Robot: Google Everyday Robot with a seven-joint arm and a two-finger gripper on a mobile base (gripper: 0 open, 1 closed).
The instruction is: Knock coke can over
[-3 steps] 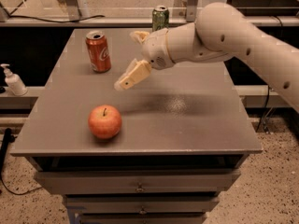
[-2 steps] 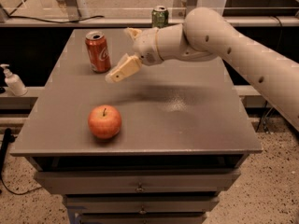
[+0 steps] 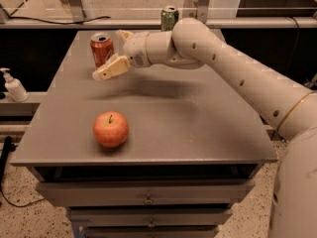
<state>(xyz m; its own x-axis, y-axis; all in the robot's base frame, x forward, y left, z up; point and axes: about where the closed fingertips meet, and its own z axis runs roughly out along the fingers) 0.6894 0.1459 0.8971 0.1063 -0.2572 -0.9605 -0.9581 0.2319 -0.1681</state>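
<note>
The claw (image 3: 109, 54) hangs over the far left part of the desk (image 3: 198, 123), right beside the coke can (image 3: 100, 47). It is spread. Its lower finger (image 3: 110, 68) slants down across the can's bottom right edge, and its upper finger (image 3: 124, 34) pokes up just right of the can's rim. Whether either finger already touches the can I cannot tell.

The step in hand looks like the push itself. To do it well, the contact should land high on the can's side, near the rim, where a sideways shove tips it. A low contact (where the lower finger now sits) may only slide it along the smooth desk. The left edge of the desk is not far away, so a short, firm sweep leftward seems safer than a long one. The arm (image 3: 223, 66) reaches in from the right, well above the apple (image 3: 111, 129) near the front edge and in front of the green can (image 3: 169, 18) at the back. Neither one lies in the path of that sweep.

The coke can stands upright at the desk's back left. It is red-orange with pale lettering on its side and a silver top, and it looks taller than the apple. It is probably light and will likely roll once it is down.
</note>
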